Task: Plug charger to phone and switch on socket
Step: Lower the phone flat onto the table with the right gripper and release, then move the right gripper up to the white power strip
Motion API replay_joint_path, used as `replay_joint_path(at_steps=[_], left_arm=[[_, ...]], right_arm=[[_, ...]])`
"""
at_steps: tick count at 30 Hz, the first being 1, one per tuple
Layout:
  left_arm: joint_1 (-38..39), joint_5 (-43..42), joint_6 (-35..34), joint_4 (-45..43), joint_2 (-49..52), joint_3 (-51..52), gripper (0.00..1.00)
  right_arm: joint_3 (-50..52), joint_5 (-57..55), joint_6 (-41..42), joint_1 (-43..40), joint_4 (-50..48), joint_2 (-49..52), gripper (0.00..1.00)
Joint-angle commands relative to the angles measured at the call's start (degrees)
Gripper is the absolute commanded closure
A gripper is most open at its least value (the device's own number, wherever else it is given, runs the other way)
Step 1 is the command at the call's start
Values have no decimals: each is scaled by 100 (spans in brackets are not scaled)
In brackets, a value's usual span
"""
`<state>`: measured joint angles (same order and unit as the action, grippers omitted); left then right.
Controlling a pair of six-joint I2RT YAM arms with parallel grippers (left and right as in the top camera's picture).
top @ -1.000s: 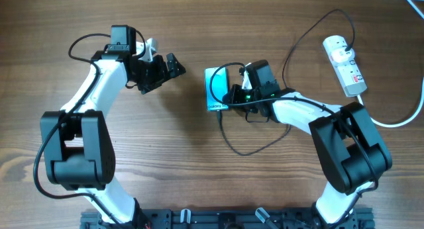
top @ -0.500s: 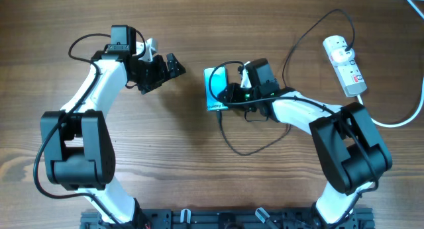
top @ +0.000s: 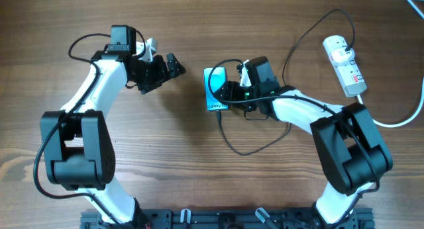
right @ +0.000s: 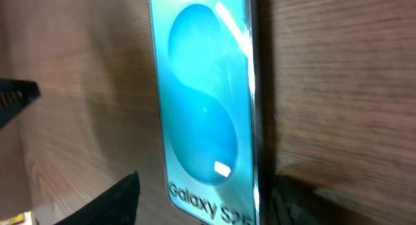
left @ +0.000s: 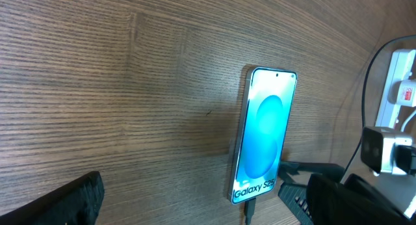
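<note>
Wooden table (top: 199,183), right tool (top: 226,98) spread astride phone (top: 214,82), left tool (top: 164,71) spread wide

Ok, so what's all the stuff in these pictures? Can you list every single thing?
phone: one, bright teal-blue screen, lying flat near the middle of the table.
charger: one, thin black cable, looping from the phone's bottom edge across to the socket.
socket: one, white with small red marks, at the table's far right corner.
thick cord: one, white, curving away from the socket to the right edge.
table: one, brown wood, under everything.
left gripper: one, black, open, left of the phone and apart from it.
right gripper: one, black, open, over the phone's lower end.
</note>
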<state>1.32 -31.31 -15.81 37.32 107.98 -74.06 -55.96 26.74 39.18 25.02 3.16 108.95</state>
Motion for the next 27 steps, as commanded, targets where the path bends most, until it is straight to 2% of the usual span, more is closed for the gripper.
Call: replay_joint_path(at_steps=[1,4,5,7,9,10,13,14,18,27], left_arm=[[-44,39,-4,0,-160,-50,0],[-44,37,-4,0,-160,-50,0],[-44,37,-4,0,-160,-50,0],[-44,39,-4,0,-160,-50,0],[-44,39,-4,0,-160,-50,0],[-44,39,-4,0,-160,-50,0],[-44,37,-4,0,-160,-50,0],[-44,39,-4,0,-160,-50,0],[-44,39,-4,0,-160,-50,0],[-44,39,-4,0,-160,-50,0]], right_arm=[[-616,-170,-33,-149,1285,-280,38],[-1526,-240,-448,-343,2677,-455,40],[-2028,-470,-621,-435,3453,-459,41],[-2579,-927,-1019,-546,4358,-459,40],[-2914,-1397,-1235,-651,5031,-459,33],[-3084,-2138,-1375,-861,5792,-459,21],[-3056,-3051,-1368,-1152,6441,-433,4],[-3023,-3296,-1370,-1274,6546,-426,0],[-2944,-3606,-1370,-1888,6535,-426,0],[-2942,-4177,-1370,-3265,5650,-424,0]])
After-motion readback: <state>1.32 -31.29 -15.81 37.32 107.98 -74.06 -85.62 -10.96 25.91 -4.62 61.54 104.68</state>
